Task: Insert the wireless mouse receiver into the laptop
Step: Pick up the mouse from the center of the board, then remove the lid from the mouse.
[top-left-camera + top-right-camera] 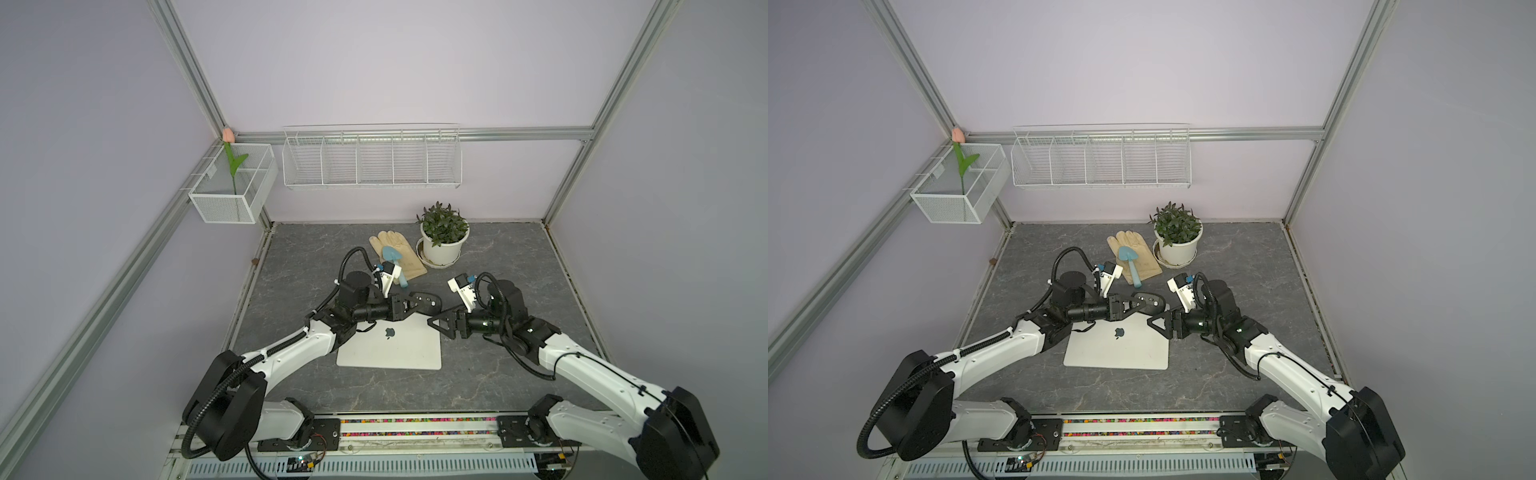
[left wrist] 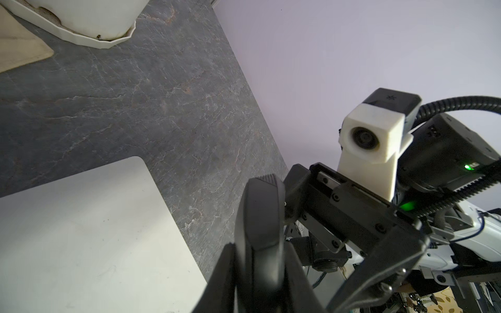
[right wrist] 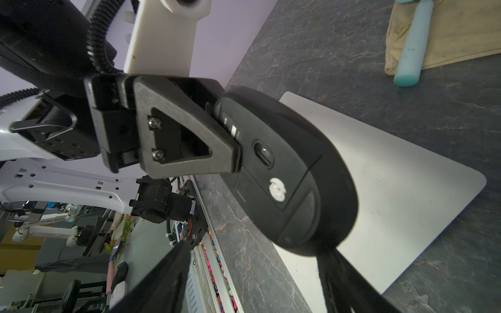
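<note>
- Jaws of the left gripper (image 1: 417, 306) pinch the wireless mouse (image 1: 430, 305) by one end, one finger (image 3: 187, 135) lying across its underside.
- That mouse hangs in the air, turned on edge, its underside with a small switch and a white round sticker facing the right wrist camera.
- It sits over the far right corner of the laptop (image 1: 395, 349), clear of the lid.
- Jaws of the right gripper (image 1: 432, 323) stand spread with nothing between them, pointing at the mouse from close by; whether they touch it cannot be told.
- The laptop lies closed and flat on the grey marbled table (image 1: 507, 282), logo up, between the two arms.
- Beyond the left gripper, a tan glove (image 1: 405, 255) lies on the table with a blue trowel (image 1: 390, 252) resting on it.
- Just beside the glove stands a potted plant (image 1: 441, 239) in a white pot on a saucer.
</note>
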Controlling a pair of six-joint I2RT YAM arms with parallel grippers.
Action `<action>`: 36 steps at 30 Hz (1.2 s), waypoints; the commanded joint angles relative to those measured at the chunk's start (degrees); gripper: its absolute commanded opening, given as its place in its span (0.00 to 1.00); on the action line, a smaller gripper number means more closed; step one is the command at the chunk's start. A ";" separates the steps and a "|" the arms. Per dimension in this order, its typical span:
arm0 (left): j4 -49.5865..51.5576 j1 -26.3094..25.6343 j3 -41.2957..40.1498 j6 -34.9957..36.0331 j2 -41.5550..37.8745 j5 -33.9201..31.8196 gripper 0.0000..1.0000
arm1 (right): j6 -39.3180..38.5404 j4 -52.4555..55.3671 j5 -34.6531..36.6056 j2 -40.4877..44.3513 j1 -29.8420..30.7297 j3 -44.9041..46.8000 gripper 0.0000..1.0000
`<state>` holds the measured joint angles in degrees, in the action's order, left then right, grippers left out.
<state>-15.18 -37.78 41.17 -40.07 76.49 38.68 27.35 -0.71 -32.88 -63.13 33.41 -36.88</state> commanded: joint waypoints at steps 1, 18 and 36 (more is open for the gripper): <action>-1.75 -0.28 -0.45 -0.51 -1.55 -1.20 0.00 | -0.71 -0.99 3.14 -0.11 0.31 -0.66 0.77; -0.72 -0.63 -1.65 0.87 -2.69 -0.84 0.00 | 1.76 -5.54 5.73 -1.02 -0.19 -1.24 0.77; -1.61 -1.51 -0.76 0.69 -1.46 -0.24 0.00 | 2.71 -8.78 2.85 -5.05 -0.34 -1.54 0.64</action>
<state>-14.74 -38.76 39.94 -39.86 74.61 37.50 29.67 -8.12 -29.32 -67.68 33.36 -37.39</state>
